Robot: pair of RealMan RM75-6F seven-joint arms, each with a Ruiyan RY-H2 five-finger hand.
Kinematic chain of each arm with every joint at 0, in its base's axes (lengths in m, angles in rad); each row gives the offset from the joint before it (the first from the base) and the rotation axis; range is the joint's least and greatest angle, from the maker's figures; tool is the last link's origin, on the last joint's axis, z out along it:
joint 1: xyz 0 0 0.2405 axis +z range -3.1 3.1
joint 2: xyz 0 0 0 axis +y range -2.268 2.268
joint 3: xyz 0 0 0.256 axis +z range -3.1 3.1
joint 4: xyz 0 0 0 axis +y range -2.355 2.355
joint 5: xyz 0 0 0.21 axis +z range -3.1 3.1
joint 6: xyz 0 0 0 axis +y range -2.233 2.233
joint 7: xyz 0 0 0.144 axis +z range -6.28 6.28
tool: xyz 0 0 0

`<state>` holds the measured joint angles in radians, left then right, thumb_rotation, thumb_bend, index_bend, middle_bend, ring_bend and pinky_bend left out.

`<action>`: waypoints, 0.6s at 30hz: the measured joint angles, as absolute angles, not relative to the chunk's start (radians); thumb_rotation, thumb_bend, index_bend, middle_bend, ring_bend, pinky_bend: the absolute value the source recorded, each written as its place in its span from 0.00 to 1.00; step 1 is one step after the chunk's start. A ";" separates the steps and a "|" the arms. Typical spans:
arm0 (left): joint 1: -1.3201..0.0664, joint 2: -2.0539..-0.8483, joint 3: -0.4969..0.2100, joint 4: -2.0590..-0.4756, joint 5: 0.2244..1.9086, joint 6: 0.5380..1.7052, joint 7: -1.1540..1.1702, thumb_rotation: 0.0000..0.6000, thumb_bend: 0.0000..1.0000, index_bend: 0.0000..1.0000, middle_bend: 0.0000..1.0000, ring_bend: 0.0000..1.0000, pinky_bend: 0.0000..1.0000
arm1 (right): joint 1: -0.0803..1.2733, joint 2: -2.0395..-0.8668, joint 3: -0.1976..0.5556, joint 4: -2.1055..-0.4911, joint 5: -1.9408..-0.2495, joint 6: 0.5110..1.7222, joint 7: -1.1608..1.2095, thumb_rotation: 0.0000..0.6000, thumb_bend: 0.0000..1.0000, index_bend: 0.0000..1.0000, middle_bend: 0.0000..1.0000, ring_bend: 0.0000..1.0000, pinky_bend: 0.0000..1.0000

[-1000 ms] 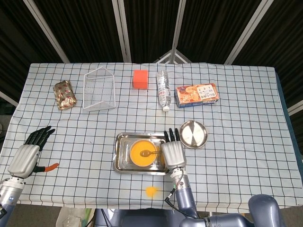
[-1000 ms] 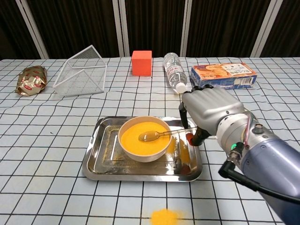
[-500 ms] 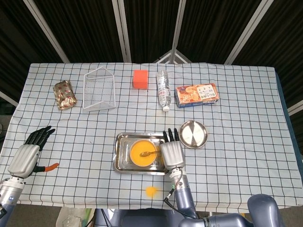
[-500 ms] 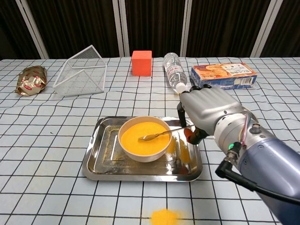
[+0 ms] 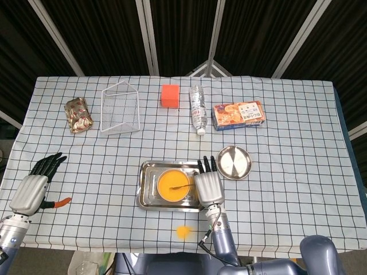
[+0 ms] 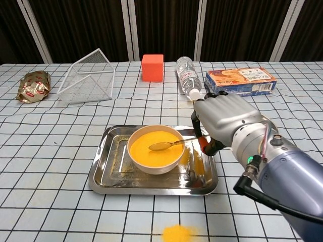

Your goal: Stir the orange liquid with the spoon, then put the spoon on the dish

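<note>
Spoon [image 6: 166,145] bowl lifted again — barely.

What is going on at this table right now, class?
The robot's right hand holds a spoon whose bowl sits in the orange liquid in a bowl on a metal tray. The small round dish, right of the tray, holds nothing. The left hand rests apart at the table's left edge, fingers spread. Some orange has spilled on the cloth.
</note>
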<state>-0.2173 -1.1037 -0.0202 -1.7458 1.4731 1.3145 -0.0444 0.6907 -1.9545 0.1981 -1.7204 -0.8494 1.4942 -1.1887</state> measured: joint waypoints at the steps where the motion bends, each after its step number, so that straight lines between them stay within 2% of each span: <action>1: -0.217 -1.104 -0.020 -1.746 1.473 1.314 -0.044 1.00 0.00 0.00 0.00 0.00 0.02 | 0.690 -1.954 0.195 -1.720 -0.855 1.493 -1.183 1.00 0.56 0.58 0.20 0.00 0.00; 3: -0.217 -1.104 -0.020 -1.746 1.474 1.315 -0.044 1.00 0.00 0.00 0.00 0.00 0.02 | 0.689 -1.952 0.188 -1.718 -0.872 1.490 -1.170 1.00 0.58 0.61 0.21 0.00 0.00; 10: -0.217 -1.105 -0.020 -1.746 1.473 1.316 -0.042 1.00 0.00 0.00 0.00 0.00 0.02 | 0.685 -1.944 0.163 -1.697 -0.929 1.473 -1.127 1.00 0.76 0.67 0.24 0.00 0.00; 18: -0.217 -1.105 -0.020 -1.746 1.474 1.316 -0.044 1.00 0.00 0.00 0.00 0.00 0.02 | 0.681 -1.944 0.165 -1.692 -0.938 1.462 -1.114 1.00 0.78 0.69 0.25 0.00 0.00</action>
<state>-0.2169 -1.1052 -0.0202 -1.7458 1.4738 1.3158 -0.0440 0.6808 -1.9440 0.1650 -1.6918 -0.9376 1.4623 -1.1142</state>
